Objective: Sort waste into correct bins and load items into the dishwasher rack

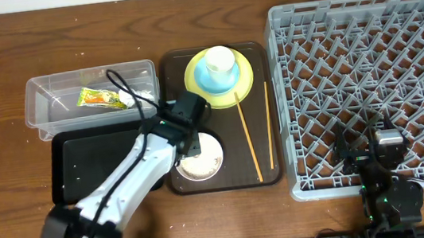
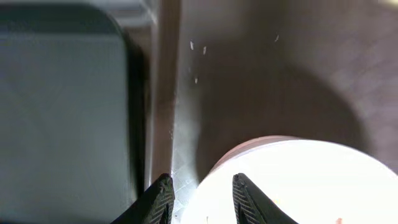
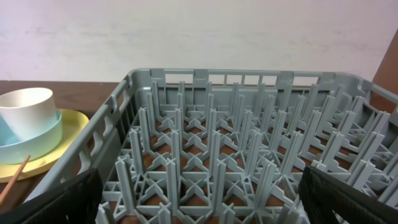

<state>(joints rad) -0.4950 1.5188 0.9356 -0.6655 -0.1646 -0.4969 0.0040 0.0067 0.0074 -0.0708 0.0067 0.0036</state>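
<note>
**Overhead view.** The left arm (image 1: 141, 163) is seen reaching across the black tray (image 1: 81, 162) onto the brown serving tray (image 1: 264, 153). Its wrist ends over the far-left rim of the white bowl (image 1: 209, 161), which sits in the serving tray's near-left corner. The bowl is thus placed just toward the robot from the wrist. The right arm (image 1: 380, 156) is held at the near edge of the dishwasher rack (image 1: 363, 38), well apart from the bowl, so the left arm is judged the nearer. The snack wrapper (image 1: 101, 97) is seen lying in the clear tub (image 1: 35, 115). The light blue bowl (image 1: 203, 78) and white cup (image 1: 221, 58) are stacked on the yellow-green plate (image 1: 244, 83). Two chopsticks (image 1: 247, 135) are laid to the right of the white bowl, their long axes running away from the robot.

**Left wrist view.** The left fingers (image 2: 160, 198) are parted by a modest gap, and the bowl's bright rim is seen passing under that gap. One finger is placed outside the rim and the other over the bowl's inside. The rim is not yet pinched. No long axis is offered by the round bowl, so only the rim wall matters. A few rice-like scraps (image 2: 191, 45) are scattered on the serving tray beyond.

**Right wrist view.** The right fingers (image 3: 59, 199) are spread wide with nothing held, and the rack's pegs are seen directly ahead.
</note>
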